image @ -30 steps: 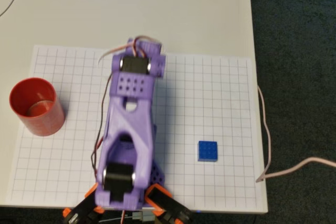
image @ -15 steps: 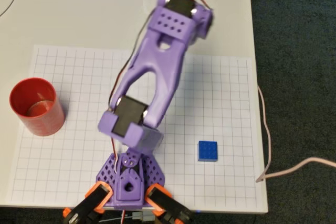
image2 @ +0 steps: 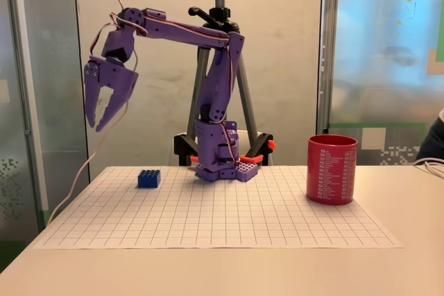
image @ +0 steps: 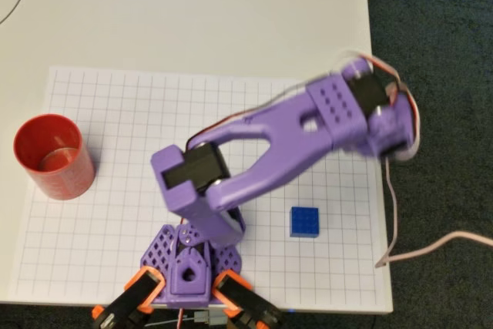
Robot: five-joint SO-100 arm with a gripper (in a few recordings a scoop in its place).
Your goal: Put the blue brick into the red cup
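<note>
The arm is reaching for the blue brick (image2: 149, 178), and the gripper (image2: 101, 112) is hanging high above the grid mat (image2: 208, 216) with its two fingers closed and nothing between them. In the fixed view the gripper is sitting to the left of the brick and well above it; in the overhead view the wrist end is blurred beyond the mat's right edge, past the blue brick (image: 304, 221).

To perform the step well, the operator is advised to open the gripper and bring it back over the mat until the fingers straddle the brick, then lower straight down with the fingers kept apart, and close only when both fingers are flanking the brick's flat sides. Squaring the fingers to those sides should reduce the risk of the brick twisting out.

The red cup (image: 52, 156) is standing upright at the opposite side of the mat, well apart from the brick. Its interior appears empty.
</note>
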